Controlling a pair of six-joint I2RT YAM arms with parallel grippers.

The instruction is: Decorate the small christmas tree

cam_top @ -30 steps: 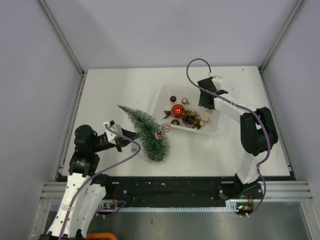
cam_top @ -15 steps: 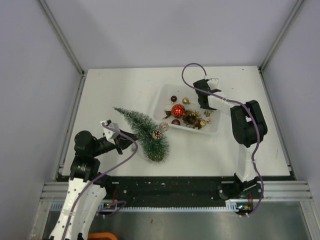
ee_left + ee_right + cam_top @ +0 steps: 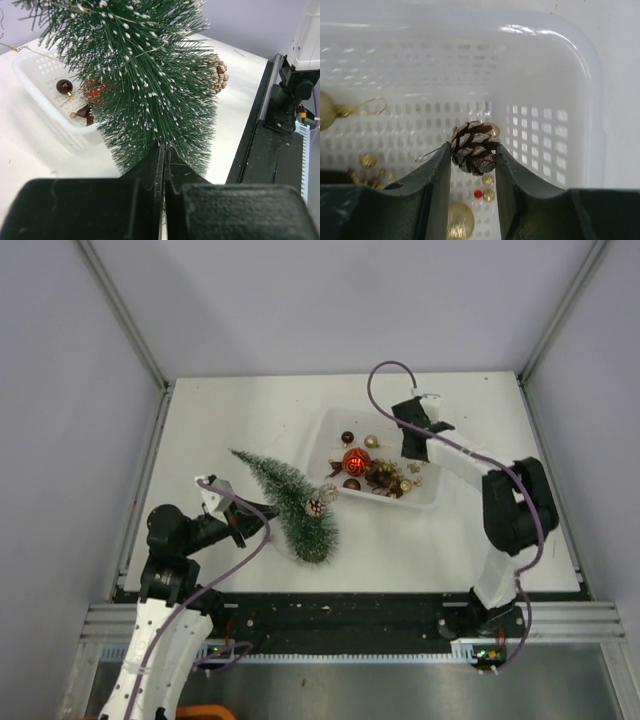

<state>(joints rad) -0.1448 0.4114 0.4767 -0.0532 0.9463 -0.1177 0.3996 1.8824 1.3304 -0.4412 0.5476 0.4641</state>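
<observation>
Now, entry for this moment.

Left pincer (image 3: 164, 167): closed to a hairline slit. Its tips are pushed into the bristles about halfway up the small christmas tree (image 3: 288, 502) and clamped there. From my left wrist view the trunk and foot of the tree are hidden behind my own fingers (image 3: 145, 175).

Tree position: on the white bench (image 3: 230, 420), just beside the near-left corner of the white tray (image 3: 432, 502). The wide end is toward my bases. The tip leans away and to the left, so the tree is tilted, not upright.

On the tree: a frosted pinecone (image 3: 318, 507) sits in the bristles on the side facing the tray, about halfway up. A thin gold wire (image 3: 12, 47) runs off the upper branches.

Right pincer (image 3: 473, 155): over the far right part of the tray. The jaws stand apart by the width of a loose pinecone (image 3: 474, 146), which I hold pinched between both pads. A thin wire loop (image 3: 427, 155) sticks out of the cone's left side. The cone hangs above the tray's perforated floor.

Tray contents:
- A red bauble (image 3: 356, 460) near the middle.
- A dark bauble (image 3: 64, 86).
- A gold bauble (image 3: 459, 220).
- Several small gold beads.
- A brown cluster too small to identify.
</observation>
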